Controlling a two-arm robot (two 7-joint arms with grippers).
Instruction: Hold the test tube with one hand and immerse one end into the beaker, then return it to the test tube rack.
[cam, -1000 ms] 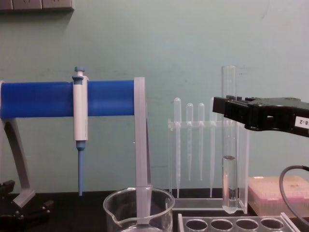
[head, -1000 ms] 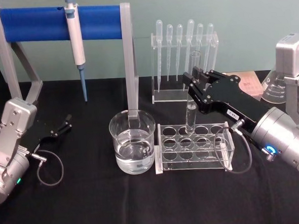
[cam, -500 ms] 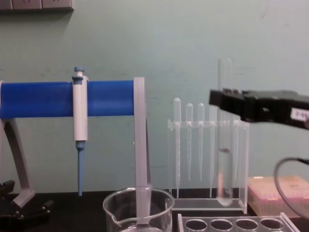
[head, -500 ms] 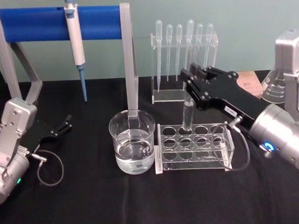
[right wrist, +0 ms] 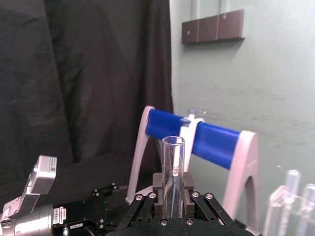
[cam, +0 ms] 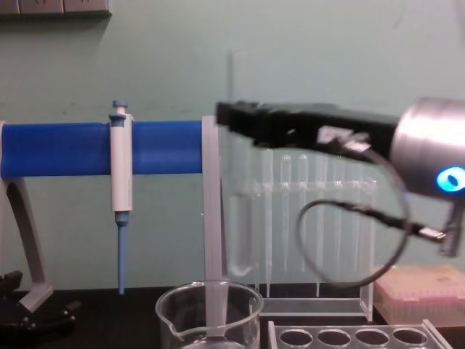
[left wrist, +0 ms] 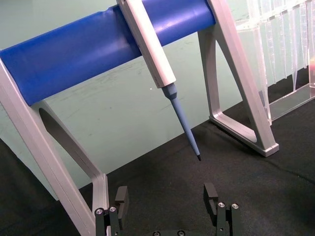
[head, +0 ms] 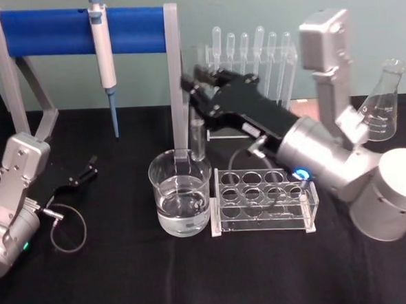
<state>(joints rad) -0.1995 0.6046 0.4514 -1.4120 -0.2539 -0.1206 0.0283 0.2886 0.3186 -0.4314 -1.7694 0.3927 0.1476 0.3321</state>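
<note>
Since the frame half a second ago, the right gripper (head: 200,87) has swung left from above the rack (head: 262,202), lifting the tube (head: 198,140) clear of it. Its jaws are clamped on the tube's upper part. The tube hangs upright, its round bottom just above the rim of the beaker (head: 181,195) on the rack side, not immersed. The beaker stands about mid-worktop (head: 128,280), with the rack just beside it on the right. The left gripper (head: 88,170) rests near the worktop's left edge, jaws spread, grasping nothing.
</note>
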